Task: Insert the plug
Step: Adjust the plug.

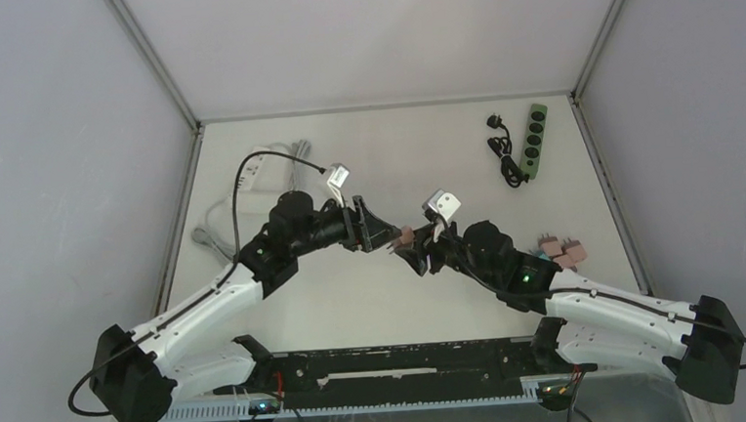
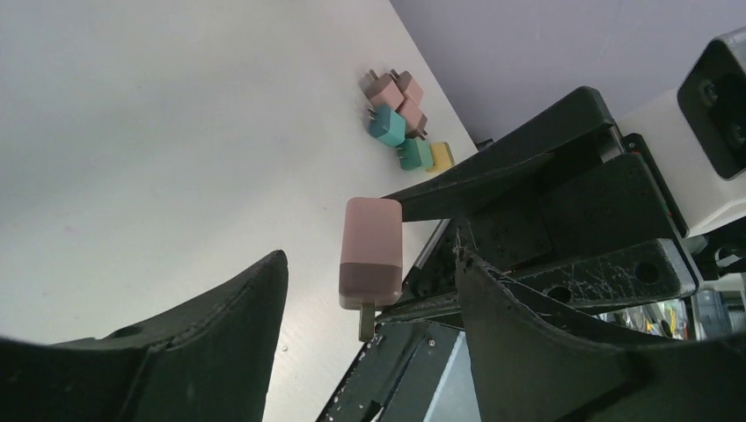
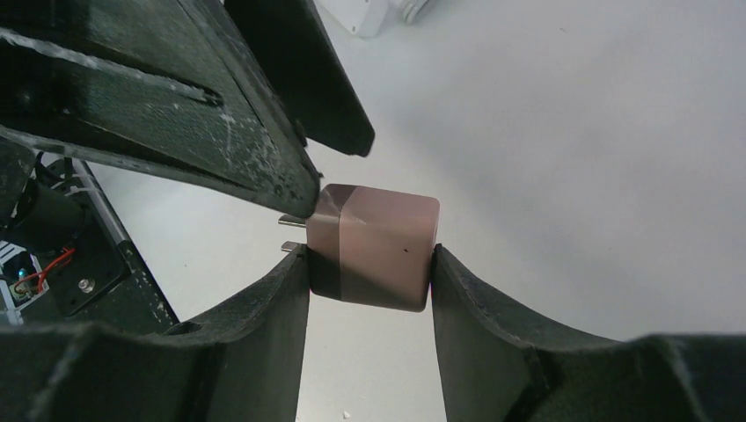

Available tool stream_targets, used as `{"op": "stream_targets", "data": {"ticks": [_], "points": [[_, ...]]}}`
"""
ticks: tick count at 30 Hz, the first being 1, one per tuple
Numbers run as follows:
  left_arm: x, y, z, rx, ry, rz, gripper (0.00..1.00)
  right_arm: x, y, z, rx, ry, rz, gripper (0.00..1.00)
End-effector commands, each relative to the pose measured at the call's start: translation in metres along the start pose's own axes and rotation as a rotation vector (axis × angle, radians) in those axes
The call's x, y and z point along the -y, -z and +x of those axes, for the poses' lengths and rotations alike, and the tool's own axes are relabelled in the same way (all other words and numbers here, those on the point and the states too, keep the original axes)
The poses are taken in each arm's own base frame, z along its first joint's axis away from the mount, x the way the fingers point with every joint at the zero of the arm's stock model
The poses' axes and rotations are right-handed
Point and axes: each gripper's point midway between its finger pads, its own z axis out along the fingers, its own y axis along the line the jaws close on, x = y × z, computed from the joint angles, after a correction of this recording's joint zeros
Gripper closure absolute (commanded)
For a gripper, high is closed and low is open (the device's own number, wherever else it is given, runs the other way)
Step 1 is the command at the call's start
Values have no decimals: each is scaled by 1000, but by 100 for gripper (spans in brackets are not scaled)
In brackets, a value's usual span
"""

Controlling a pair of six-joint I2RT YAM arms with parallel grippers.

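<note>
The right claw is clamped on the pink plug, gripping its two flat sides and holding it up off the bench. Its metal prongs stick out sideways, away from the right arm and toward the left one. The left claw has its fingers spread on either side of the same plug, with a gap on each side and neither finger touching it. Seen from that claw, the plug lies straight ahead between its fingers. Its long axis runs across the line along which they would close, and the prongs point back toward the left wrist. To my eye this is a hand-over, and it turns on whether the left fingers meet the body clear of the right claw's fingers and of the prongs. The green power strip lies well beyond the right claw, toward the far right of the bench, so the right arm is nearer it.
</note>
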Motion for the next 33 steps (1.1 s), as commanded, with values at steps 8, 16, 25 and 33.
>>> {"op": "stream_targets", "data": {"ticks": [8, 16, 25, 33], "points": [[23, -7, -13, -7, -59, 81, 33, -15, 1, -29, 113, 22, -58, 53], [25, -10, -6, -48, -58, 107, 42, -16, 0, -28, 108, 20, -59, 53], [26, -12, -1, -76, -68, 125, 71, -17, -3, -26, 104, 19, -58, 53], [27, -8, -3, -62, -129, 131, 100, -18, 2, -30, 114, 6, -66, 47]]}}
